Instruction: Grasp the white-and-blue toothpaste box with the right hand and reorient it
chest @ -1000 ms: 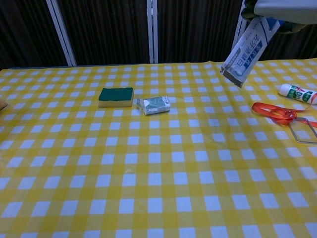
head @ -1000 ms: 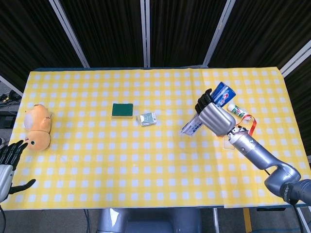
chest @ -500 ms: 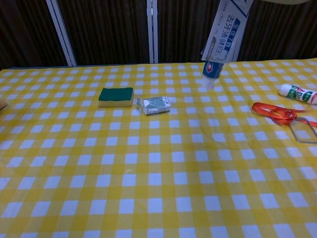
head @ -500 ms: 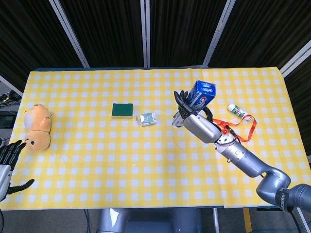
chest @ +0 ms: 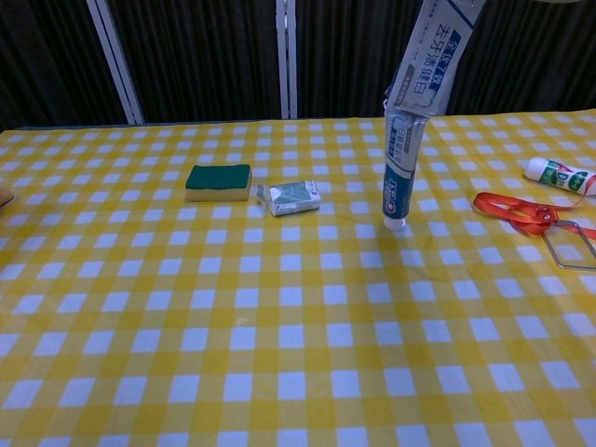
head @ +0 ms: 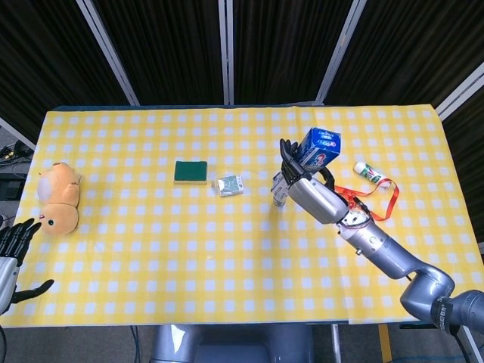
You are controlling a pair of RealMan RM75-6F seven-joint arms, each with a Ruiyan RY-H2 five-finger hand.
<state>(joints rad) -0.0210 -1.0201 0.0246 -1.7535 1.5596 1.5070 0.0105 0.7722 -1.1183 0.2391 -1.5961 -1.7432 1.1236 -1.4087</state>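
The white-and-blue toothpaste box (head: 318,146) stands nearly upright, slightly tilted, in the grip of my right hand (head: 308,190), whose fingers (head: 287,155) wrap its upper part. In the chest view the box (chest: 410,121) runs from the top edge down to about the table's far edge right of centre, with a toothpaste tube sticking out below it. The box's lower end is well above the cloth. The right hand itself is above the chest view's frame. My left hand (head: 11,253) hangs off the table's near left corner, fingers spread, holding nothing.
A green sponge (head: 190,172) and a small pack (head: 230,185) lie left of the box. An orange lanyard (head: 370,198) and a white tube (head: 368,172) lie to its right. An orange plush toy (head: 59,198) sits at the far left.
The right hand moved left and turned the box from a slant to nearly upright. A toothpaste tube came out of the box's lower end. The left hand stayed put.
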